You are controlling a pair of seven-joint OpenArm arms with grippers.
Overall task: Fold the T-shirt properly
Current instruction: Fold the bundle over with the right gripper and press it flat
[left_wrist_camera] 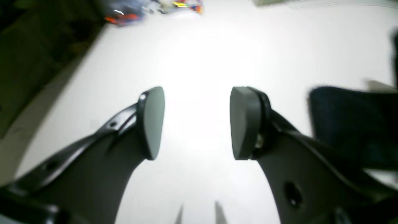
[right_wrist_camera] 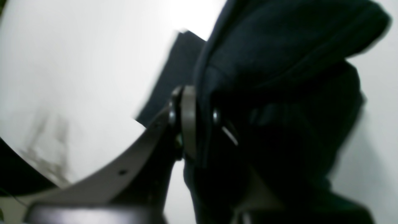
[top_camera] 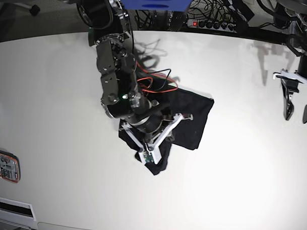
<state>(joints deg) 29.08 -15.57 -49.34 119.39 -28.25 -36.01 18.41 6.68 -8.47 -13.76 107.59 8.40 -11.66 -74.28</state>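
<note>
White desk [top_camera: 231, 188], cables along the frame's top — right jaws pinch the T-shirt [top_camera: 191, 116]; left jaws gape, empty.

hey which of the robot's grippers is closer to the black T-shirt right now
The right. The right gripper is on the T-shirt, its fingers shut on a fold of the cloth. The left gripper hangs open over bare table, well off to the shirt's side.

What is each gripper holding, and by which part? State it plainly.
The right gripper is shut on the T-shirt, pinching a bunched fold of cloth; which part of the shirt cannot be told. The left gripper is open and holds nothing.
</note>
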